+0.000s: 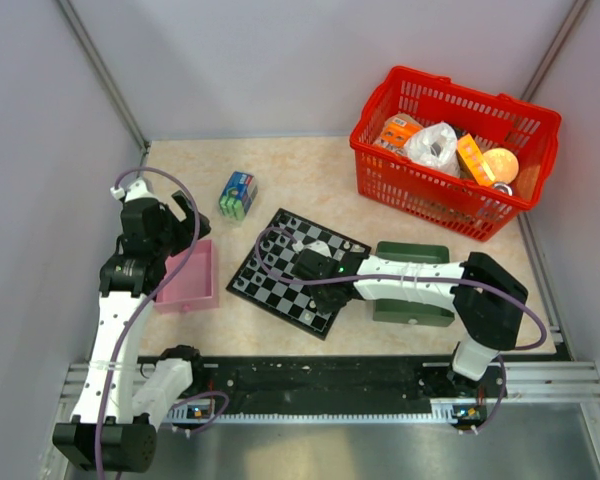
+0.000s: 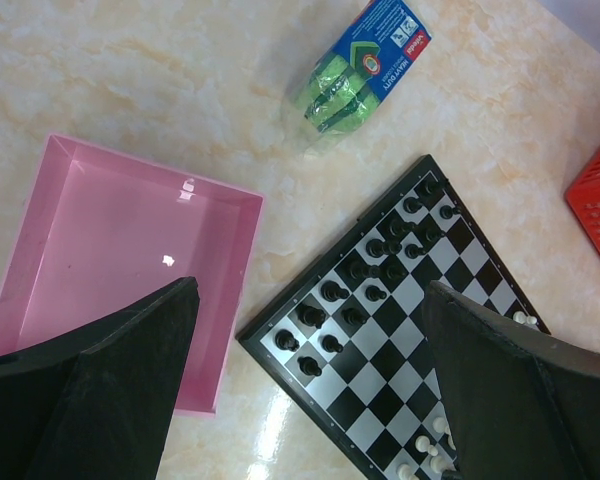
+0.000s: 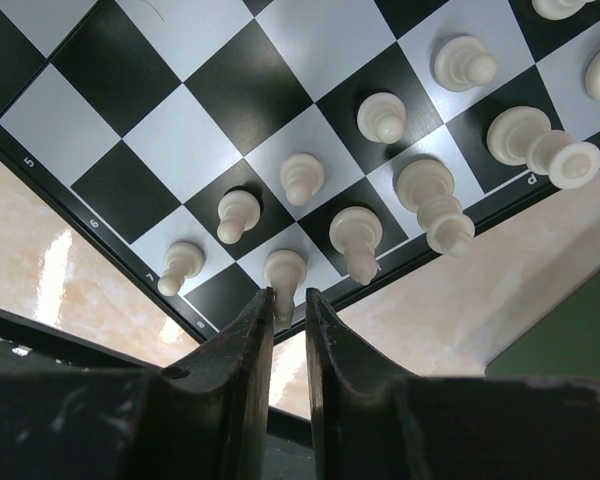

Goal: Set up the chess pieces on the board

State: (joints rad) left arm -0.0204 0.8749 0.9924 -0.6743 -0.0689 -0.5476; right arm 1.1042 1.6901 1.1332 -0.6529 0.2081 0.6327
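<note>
R gripper [image 3: 290, 298] on pale piece [image 3: 284, 266], wrist-cam only

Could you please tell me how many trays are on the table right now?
2. The pink tray lies left of the board; the dark green tray lies right of it, partly covered by the right arm. No other shows, though the arm could hide something.
</note>
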